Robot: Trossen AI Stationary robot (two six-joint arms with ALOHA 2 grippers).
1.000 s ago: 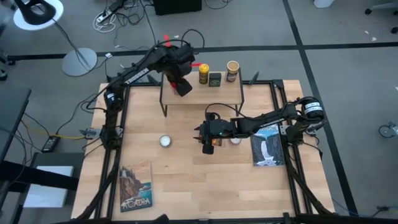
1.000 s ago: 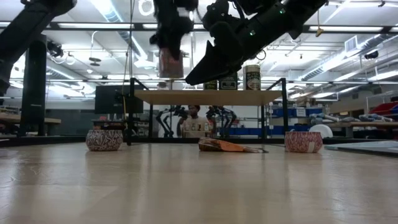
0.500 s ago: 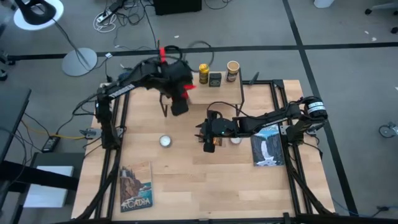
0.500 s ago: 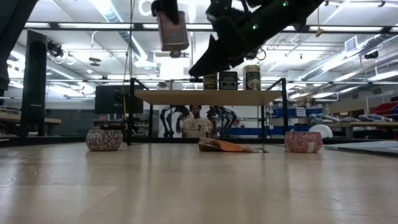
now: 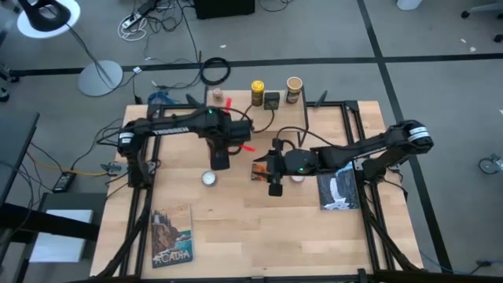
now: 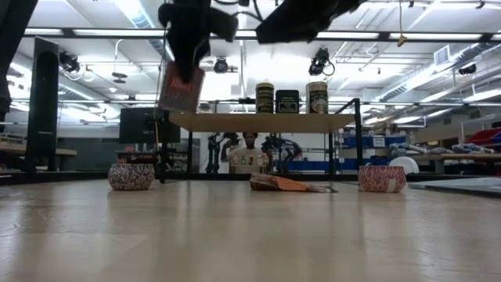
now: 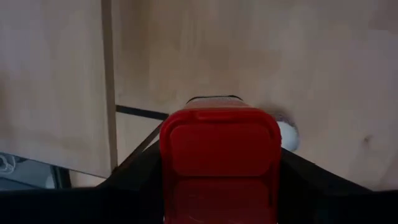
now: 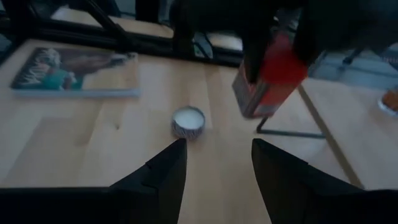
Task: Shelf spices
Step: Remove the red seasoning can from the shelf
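- Left gripper (image 5: 221, 154) grips a boxy red tin (image 7: 219, 163) with rounded lid, high above the table.
- Shelf (image 5: 259, 116): pale plank, thin black legs, four containers on top.
- Right gripper (image 5: 276, 185), fingers spread, near a flat orange packet (image 6: 286, 184).

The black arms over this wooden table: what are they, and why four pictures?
They are two robot arms, each ending in a two-fingered end effector. One camera looks down from above, one looks level across the tabletop, one rides on each wrist. The left end effector grips a red tin in the air near the small shelf, where four spice containers stand. The right end effector hangs open and empty above the table, near an orange packet. Two books and two small white discs also lie there.
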